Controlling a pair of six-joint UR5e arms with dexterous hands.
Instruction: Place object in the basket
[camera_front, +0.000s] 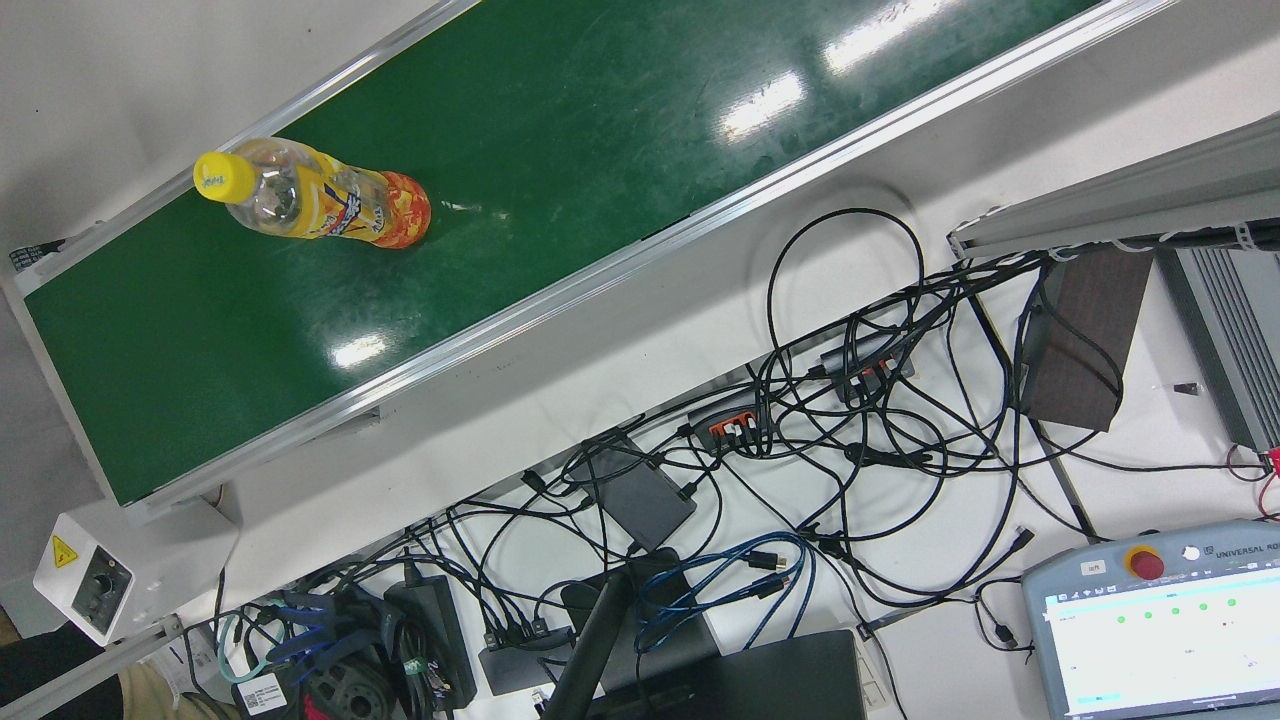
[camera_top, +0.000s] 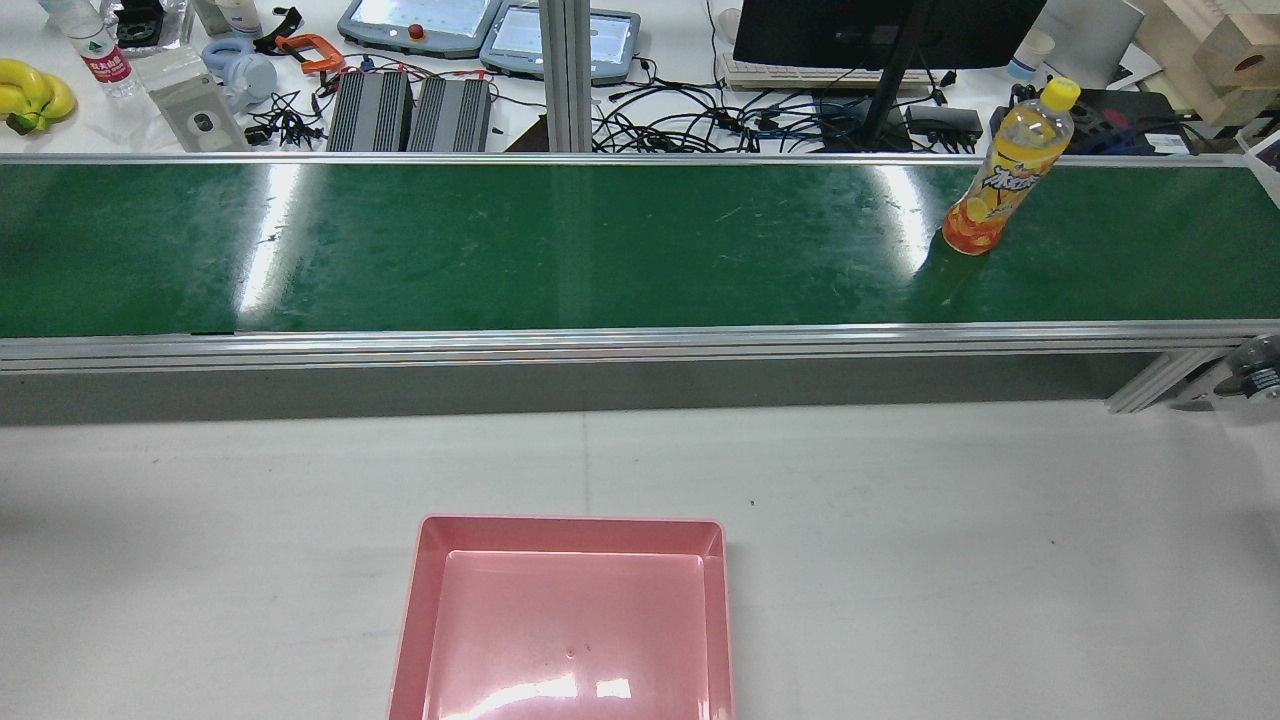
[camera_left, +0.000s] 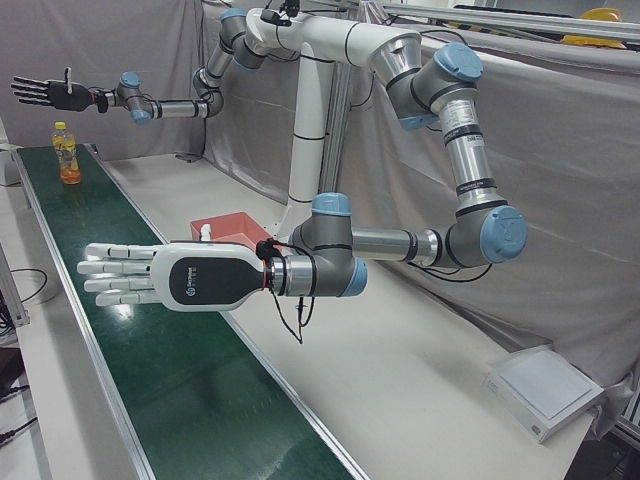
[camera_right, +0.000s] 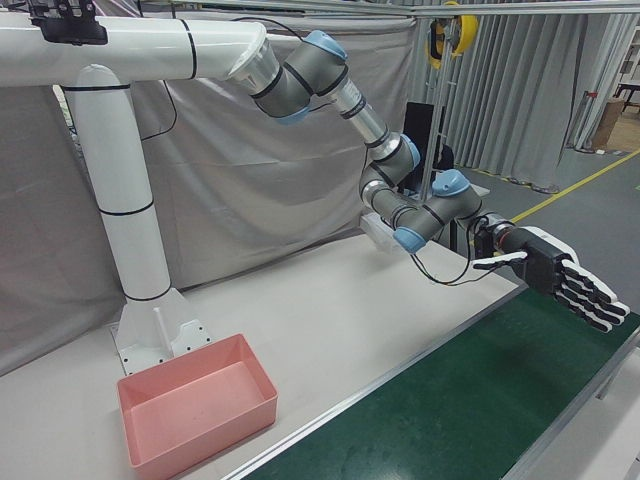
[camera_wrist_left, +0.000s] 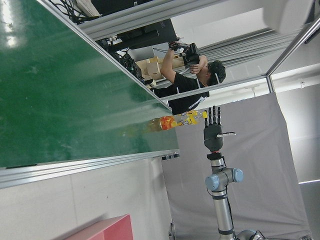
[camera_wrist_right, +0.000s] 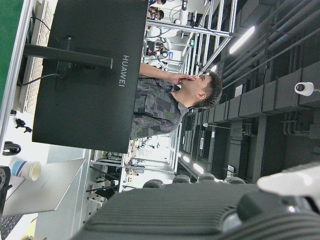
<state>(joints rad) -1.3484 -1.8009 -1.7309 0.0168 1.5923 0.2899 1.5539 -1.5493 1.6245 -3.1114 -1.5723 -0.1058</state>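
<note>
**Bottle Pick-Up: Handling Notes**

Nearest the robot, the pink basket (camera_top: 565, 535) sits empty on the white table (camera_top: 950, 560), roughly centred between the arms. Beyond the table runs the green conveyor belt (camera_top: 600, 240).

The left hand (camera_left: 150, 280) hovers flat above the belt with its fingers stretched out and apart, holding nothing. The right hand (camera_left: 45, 92) is likewise extended with its fingers spread and empty. It is raised in the air near the bottle but does not touch it.

The bottle (camera_top: 1005, 175) stands upright on the far right part of the belt, well apart from the basket, with its yellow cap (camera_top: 1059, 93) on.

Handling assessment:
- The bottle is tall on a narrow base, so a sideways nudge would probably topple it.
- The body looks like thin clear plastic with a glossy label. Expect it to be light, slightly yielding and slippery.
- The area below the cap appears clear, so the bottle may be only partly filled. The weight cannot be confirmed.
- Take hold around the labelled middle, with fingers wrapped from opposite sides. Avoid the tapered neck.
- The right hand is the closer one for the pick.
</note>
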